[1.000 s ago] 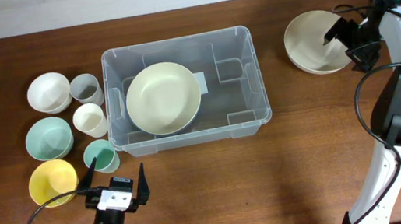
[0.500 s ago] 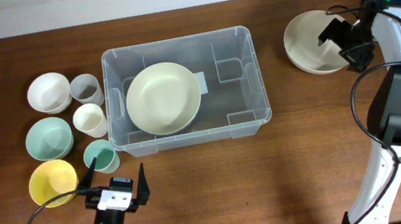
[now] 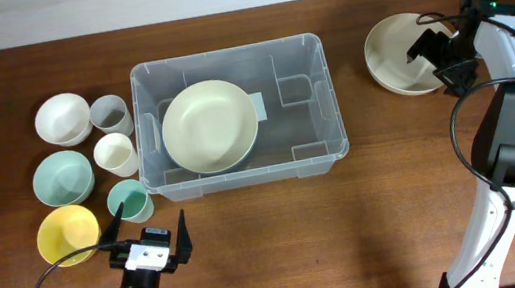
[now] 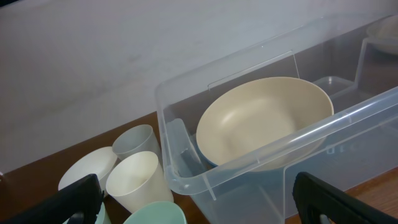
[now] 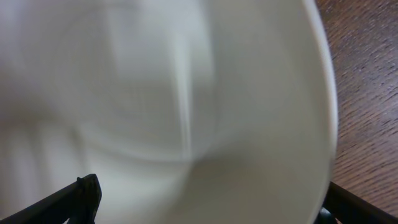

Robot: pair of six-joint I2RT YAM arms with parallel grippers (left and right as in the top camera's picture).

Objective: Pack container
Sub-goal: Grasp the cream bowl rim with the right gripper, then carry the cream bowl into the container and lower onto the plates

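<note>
The clear bin [image 3: 300,118] sat mid-desk [image 3: 351,232] with a cream bowl [image 3: 210,125] lying in its left half. The left fingers [image 4: 336,199] were spread wide and held nothing, raised near the desk's front edge, beside a yellow bowl [image 3: 67,233] and a green cup [image 3: 128,199]. The right fingers [image 5: 62,205] were also wide and empty, poised over a beige bowl [image 3: 391,54] well right of the bin.

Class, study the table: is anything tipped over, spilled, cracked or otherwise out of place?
Nothing stands out. The bowls and cups left of the container stand upright, a cream bowl lies inside it, and a second cream bowl sits upright to its right. No spill or damage shows.
</note>
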